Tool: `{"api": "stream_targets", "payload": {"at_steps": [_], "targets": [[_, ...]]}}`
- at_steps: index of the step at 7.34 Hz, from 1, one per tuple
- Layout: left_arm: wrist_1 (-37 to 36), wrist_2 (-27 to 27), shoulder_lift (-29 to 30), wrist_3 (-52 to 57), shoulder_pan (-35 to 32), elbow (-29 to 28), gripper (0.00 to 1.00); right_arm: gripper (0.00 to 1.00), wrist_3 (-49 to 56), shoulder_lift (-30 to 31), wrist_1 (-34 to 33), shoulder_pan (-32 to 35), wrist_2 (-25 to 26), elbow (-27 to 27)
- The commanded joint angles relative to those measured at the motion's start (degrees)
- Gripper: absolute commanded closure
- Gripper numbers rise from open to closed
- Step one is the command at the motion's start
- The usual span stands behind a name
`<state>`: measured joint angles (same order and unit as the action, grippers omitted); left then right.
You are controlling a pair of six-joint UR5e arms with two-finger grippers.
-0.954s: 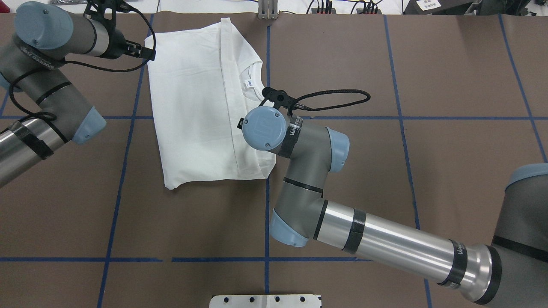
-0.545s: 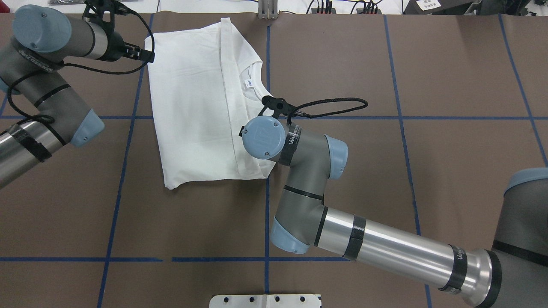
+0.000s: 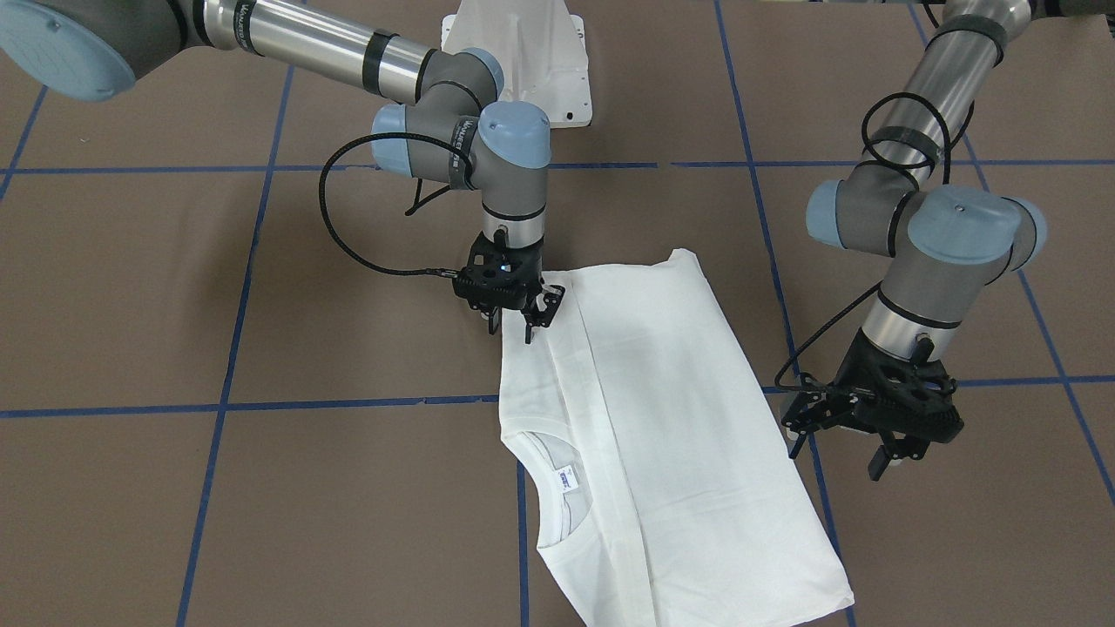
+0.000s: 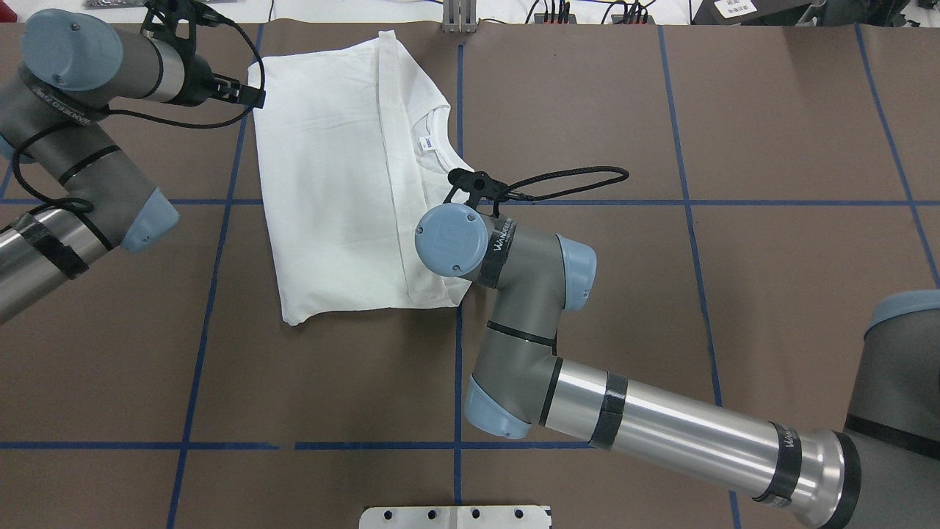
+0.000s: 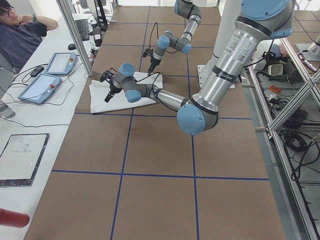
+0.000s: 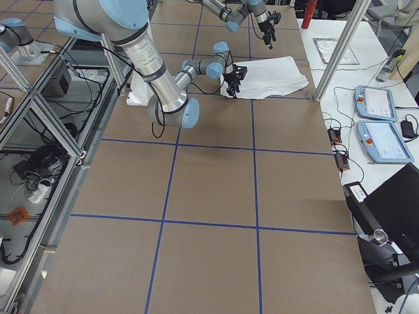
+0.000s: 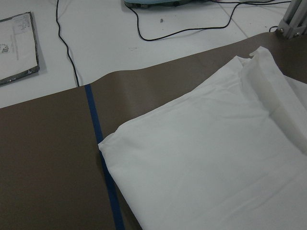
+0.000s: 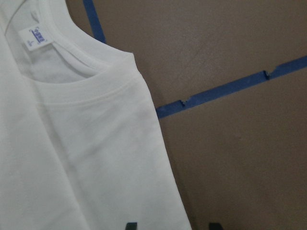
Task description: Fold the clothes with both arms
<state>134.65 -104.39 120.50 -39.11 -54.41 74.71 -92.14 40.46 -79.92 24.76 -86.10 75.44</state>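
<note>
Little of the lettering here can be read. On my right arm [image 4: 661,419], the black wrist band [image 4: 499,236] carries white capitals that seem to spell "WANEED", followed by letters I cannot make out. A like band [image 4: 60,105] on my left arm [image 4: 88,169] seems to show the same word. A further band [image 4: 788,439] lower down my right arm begins "WAN". The blue cap [image 4: 449,238] on my right wrist joint bears a raised square emblem, not legible. The neck label [image 8: 33,37] of the white T-shirt [image 4: 330,169] has small blue print, too fine to read. A white sheet [image 4: 734,7] at the overhead view's top right carries dark print, also too small.
</note>
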Motion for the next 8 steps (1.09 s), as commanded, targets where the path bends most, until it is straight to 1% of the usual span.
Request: {"api": "stream_targets", "payload": {"at_steps": [1, 4, 5, 6, 8], "targets": [[0.00, 0.07, 0.00, 0.00, 0.00, 0.00, 0.00, 1.00, 0.12, -0.03, -0.15, -0.15, 0.05, -0.11], [0.00, 0.07, -0.09, 0.00, 0.00, 0.09, 0.00, 1.00, 0.91, -0.12, -0.94, 0.02, 1.02, 0.41], [0.00, -0.02, -0.35, 0.00, 0.00, 0.44, 0.00, 1.00, 3.52, -0.03, -3.38, 1.59, 0.32, 2.15], [0.09, 0.07, -0.35, 0.00, 0.00, 0.44, 0.00, 1.00, 6.51, 3.19, -4.97, 2.65, -0.38, 5.91], [0.00, -0.11, -0.35, -0.09, 0.00, 0.53, 0.00, 1.00, 7.59, 20.97, -5.34, 2.92, -0.13, 25.28]]}}
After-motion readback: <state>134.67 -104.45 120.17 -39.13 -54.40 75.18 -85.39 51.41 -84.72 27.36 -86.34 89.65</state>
